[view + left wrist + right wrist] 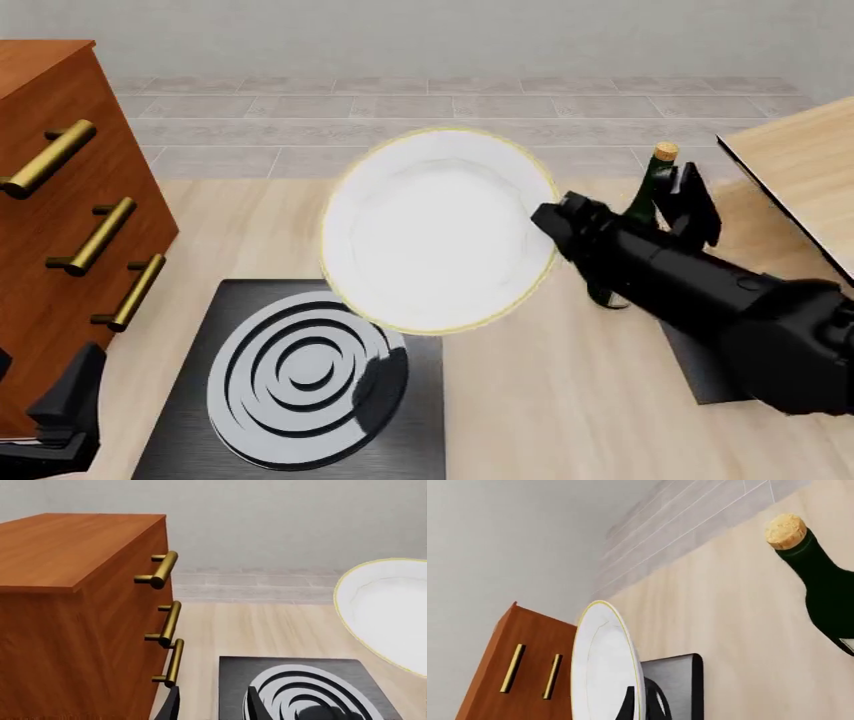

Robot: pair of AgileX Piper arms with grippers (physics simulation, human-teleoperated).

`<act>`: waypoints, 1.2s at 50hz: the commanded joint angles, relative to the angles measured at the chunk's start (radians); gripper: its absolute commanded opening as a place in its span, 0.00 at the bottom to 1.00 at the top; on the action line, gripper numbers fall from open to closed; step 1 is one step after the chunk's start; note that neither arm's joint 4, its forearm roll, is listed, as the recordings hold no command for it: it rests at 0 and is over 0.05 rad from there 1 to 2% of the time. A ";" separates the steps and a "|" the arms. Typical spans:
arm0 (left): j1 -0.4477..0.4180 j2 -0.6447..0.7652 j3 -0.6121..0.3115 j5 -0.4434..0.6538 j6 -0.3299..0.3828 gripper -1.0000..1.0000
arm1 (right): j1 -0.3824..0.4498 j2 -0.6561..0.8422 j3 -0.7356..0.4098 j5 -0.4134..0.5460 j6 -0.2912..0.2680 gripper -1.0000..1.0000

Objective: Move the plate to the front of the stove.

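Observation:
The white plate (434,230) with a thin gold rim hangs tilted in the air above the table, over the stove's right side. My right gripper (547,218) is shut on its right rim. In the right wrist view the plate (604,665) shows nearly edge-on, with a dark finger (629,705) against it. The stove (414,420), a black slab with a grey ring burner (307,375), lies at the front left. My left gripper (60,410) sits low beside the stove's left edge; the left wrist view shows it open (212,707) and holding nothing, with the stove (300,680) and plate (387,605) ahead.
A wooden drawer cabinet (54,230) with brass handles stands at the left. A green corked bottle (647,190) stands just behind my right arm. A dark flat panel (701,370) lies under that arm, and a light wooden board (801,160) sits at the far right.

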 commanded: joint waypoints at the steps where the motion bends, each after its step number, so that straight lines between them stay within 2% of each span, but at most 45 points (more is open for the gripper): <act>1: -0.007 -0.006 0.000 0.009 -0.002 1.00 | 0.030 0.227 -0.153 -0.092 0.065 0.00; 13: -0.019 -0.009 0.000 0.015 -0.006 1.00 | 0.038 0.435 -0.358 -0.096 0.115 0.00; 24: -0.017 -0.019 0.000 0.023 0.000 1.00 | 0.015 0.624 -0.591 -0.032 0.131 0.00; 36: -0.025 -0.033 0.000 0.047 0.011 1.00 | -0.029 0.823 -0.802 0.006 0.212 0.00; 46: -0.025 -0.034 0.000 0.048 0.018 1.00 | -0.062 0.967 -0.985 0.082 0.235 0.00; 53: -0.020 -0.033 0.000 0.050 0.020 1.00 | -0.061 1.031 -1.060 0.099 0.280 0.00; 60: -0.009 -0.034 0.000 0.053 0.017 1.00 | -0.043 1.097 -1.098 0.100 0.283 0.00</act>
